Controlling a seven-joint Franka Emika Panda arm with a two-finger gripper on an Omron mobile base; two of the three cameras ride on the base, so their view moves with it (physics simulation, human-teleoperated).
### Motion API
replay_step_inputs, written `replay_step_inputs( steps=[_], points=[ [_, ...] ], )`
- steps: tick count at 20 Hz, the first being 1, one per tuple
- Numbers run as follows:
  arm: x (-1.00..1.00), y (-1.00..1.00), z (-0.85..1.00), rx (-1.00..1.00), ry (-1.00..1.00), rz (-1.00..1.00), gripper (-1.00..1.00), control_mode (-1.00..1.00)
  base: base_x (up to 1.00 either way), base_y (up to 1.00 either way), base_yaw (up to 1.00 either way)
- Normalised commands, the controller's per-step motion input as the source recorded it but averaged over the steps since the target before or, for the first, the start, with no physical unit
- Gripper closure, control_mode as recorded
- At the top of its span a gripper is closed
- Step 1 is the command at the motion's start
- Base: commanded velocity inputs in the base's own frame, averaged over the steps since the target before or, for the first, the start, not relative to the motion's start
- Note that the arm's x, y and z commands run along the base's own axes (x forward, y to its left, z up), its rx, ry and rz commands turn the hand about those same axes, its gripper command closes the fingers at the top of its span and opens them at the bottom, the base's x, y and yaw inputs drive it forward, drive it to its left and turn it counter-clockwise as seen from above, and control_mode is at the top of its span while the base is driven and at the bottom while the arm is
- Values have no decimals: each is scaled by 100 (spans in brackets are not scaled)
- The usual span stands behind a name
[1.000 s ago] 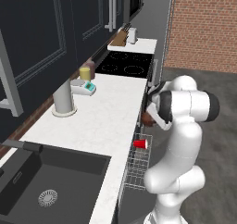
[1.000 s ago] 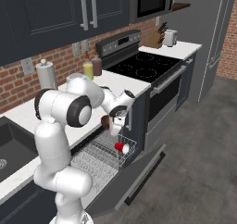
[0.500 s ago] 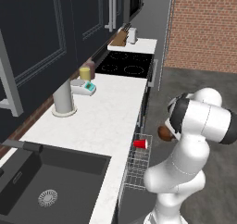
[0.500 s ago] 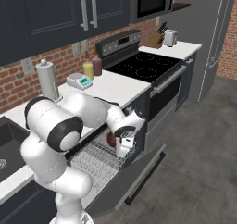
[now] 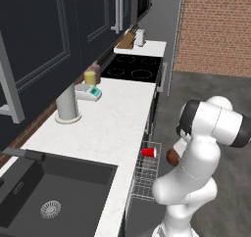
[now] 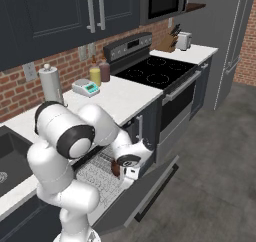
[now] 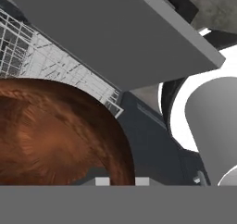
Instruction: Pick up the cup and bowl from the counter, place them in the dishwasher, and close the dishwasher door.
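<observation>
1 bowl [image 7: 55,135], 1 cup [image 5: 150,152] in rack [image 5: 144,177].

Cup [image 5: 150,152] on rack [image 5: 146,177] back end, wire grid nearer front free

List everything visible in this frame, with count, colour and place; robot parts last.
cup: one, red, lying on its side in the rack
bowl: one, reddish-brown, at the gripper over the rack
dishwasher rack: one, light grey wire, pulled out
dishwasher door: one, dark, folded down open
counter: one, white
sink: one, dark, left end of counter
stove: one, black, beyond the counter
yellow jar: one, by the wall
grey cylinder: one, on counter
arm: one, white
gripper: one, over the rack
</observation>
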Motion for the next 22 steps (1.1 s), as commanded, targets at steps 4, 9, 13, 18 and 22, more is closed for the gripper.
replay_step_inputs(
  steps=[4, 9, 13, 18, 22],
  points=[
    [1, 34, -41, 16, 10, 0, 100, -100, 0, 0, 0],
    [13, 27, -37, 16, 10, 0, 100, -100, 0, 0, 0],
    [16, 31, -30, 16, 12, 0, 100, -100, 0, 0, 0],
    [21, 49, -26, 14, 12, -1, 100, -100, 0, 0, 0],
    [26, 51, -22, 11, 11, -2, 100, -100, 0, 0, 0]
  ],
)
